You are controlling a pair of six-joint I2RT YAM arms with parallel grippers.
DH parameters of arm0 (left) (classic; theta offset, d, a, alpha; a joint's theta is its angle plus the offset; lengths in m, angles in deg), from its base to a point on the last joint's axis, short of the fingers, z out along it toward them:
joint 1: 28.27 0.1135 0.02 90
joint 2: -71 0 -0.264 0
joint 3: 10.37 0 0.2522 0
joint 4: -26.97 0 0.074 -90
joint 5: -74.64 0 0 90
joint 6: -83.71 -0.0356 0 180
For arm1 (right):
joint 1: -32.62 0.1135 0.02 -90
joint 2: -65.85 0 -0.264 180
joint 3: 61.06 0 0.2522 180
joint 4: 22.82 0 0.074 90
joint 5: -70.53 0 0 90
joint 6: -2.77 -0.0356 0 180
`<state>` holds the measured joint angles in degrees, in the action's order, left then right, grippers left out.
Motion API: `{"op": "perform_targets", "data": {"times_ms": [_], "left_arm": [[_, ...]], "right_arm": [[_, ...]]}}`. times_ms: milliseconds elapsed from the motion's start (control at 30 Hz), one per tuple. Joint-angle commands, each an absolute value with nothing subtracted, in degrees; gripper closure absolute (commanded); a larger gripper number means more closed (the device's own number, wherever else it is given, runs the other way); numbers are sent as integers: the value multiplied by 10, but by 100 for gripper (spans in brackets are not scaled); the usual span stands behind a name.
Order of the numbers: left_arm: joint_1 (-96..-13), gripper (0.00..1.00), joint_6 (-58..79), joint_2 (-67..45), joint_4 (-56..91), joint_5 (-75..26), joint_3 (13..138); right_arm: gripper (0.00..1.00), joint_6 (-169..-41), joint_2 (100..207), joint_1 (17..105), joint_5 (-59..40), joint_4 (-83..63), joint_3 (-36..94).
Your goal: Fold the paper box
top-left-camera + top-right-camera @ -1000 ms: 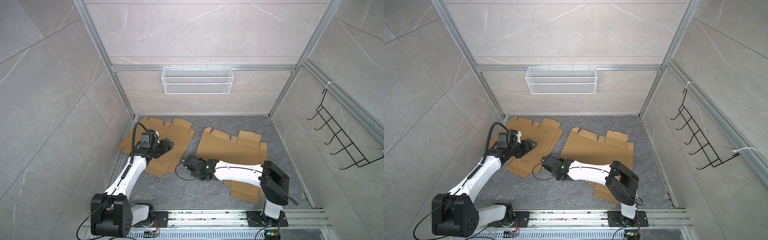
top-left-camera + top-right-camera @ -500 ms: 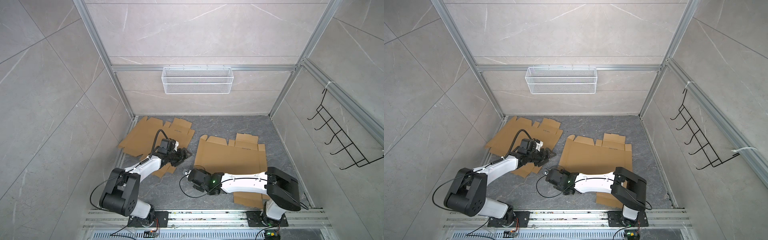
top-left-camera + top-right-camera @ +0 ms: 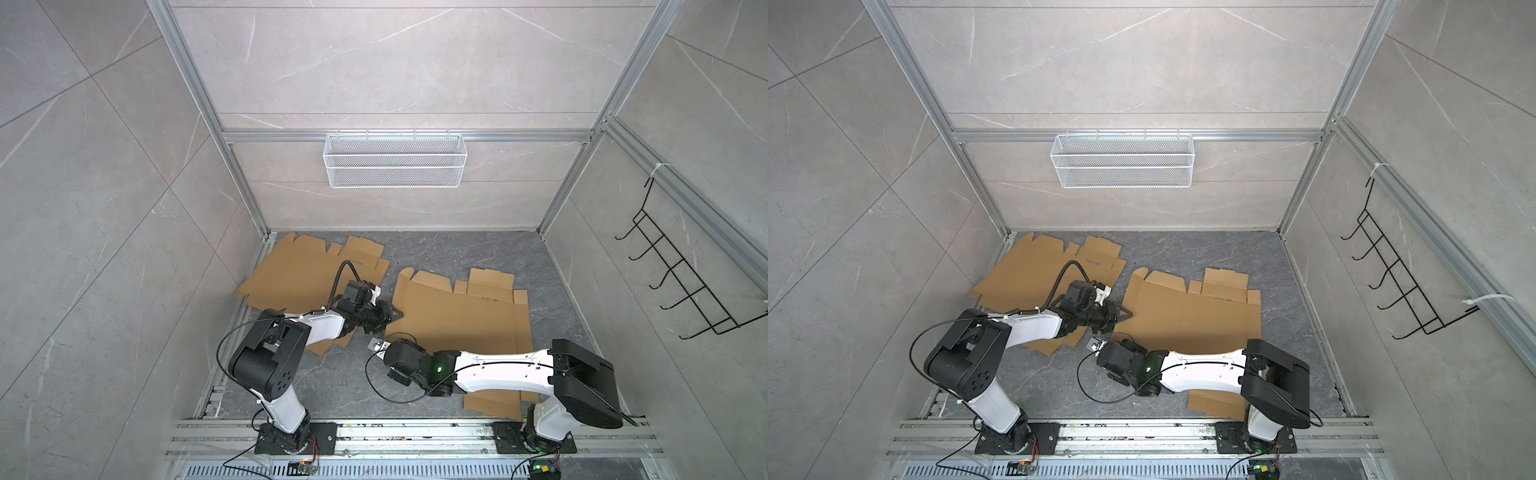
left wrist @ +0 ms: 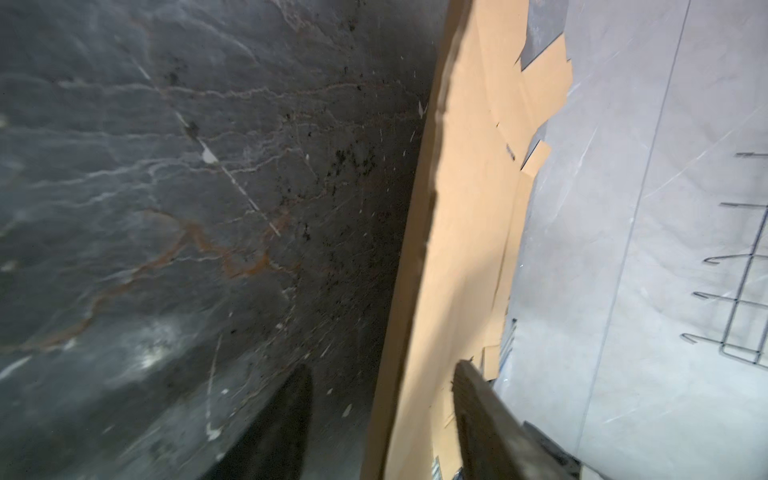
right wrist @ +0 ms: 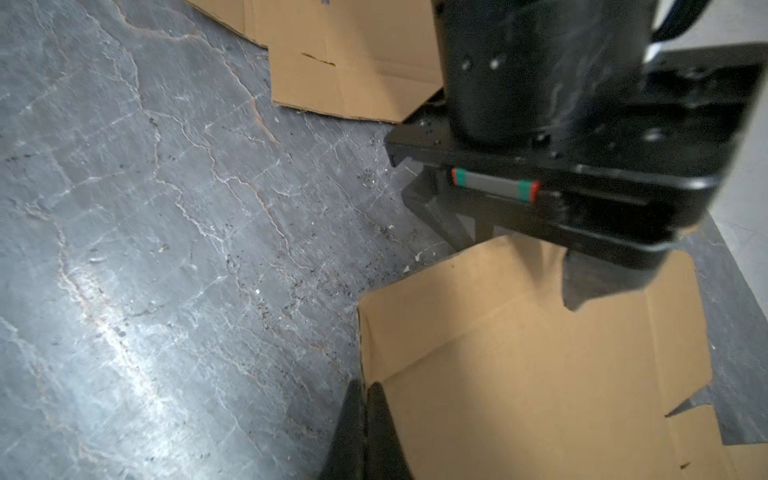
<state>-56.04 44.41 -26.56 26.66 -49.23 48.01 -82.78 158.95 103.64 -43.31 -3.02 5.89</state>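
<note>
Two paper boxes [image 3: 457,316], flaps rearward

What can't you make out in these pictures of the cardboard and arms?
- Right hand: hidden under its wrist in both top views; wrist view crops it, so grip on cardboard sheet unclear.
- Left hand: wrist view blurred, contact unclear.
- Sheet's print: too small in left wrist view.
</note>
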Motion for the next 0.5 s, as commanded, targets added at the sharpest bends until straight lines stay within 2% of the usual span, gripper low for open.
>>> {"op": "perform_targets", "data": {"times_ms": [0,200,333,400,467], "left_arm": [[-561,59,456,-277,313,-516,494],[-561,85,440,-277,309,-520,497],[-560,91,424,-259,291,-509,501],[-554,93,417,-245,279,-501,501],[-543,96,412,-229,269,-497,500]], "right_arm": [[95,-837,1566,1039,-441,-53,47],[80,-850,1551,1036,-409,-47,39],[59,-876,1510,1012,-343,-20,33],[47,-898,1479,987,-282,5,34],[39,-926,1448,953,-217,33,37]]}}
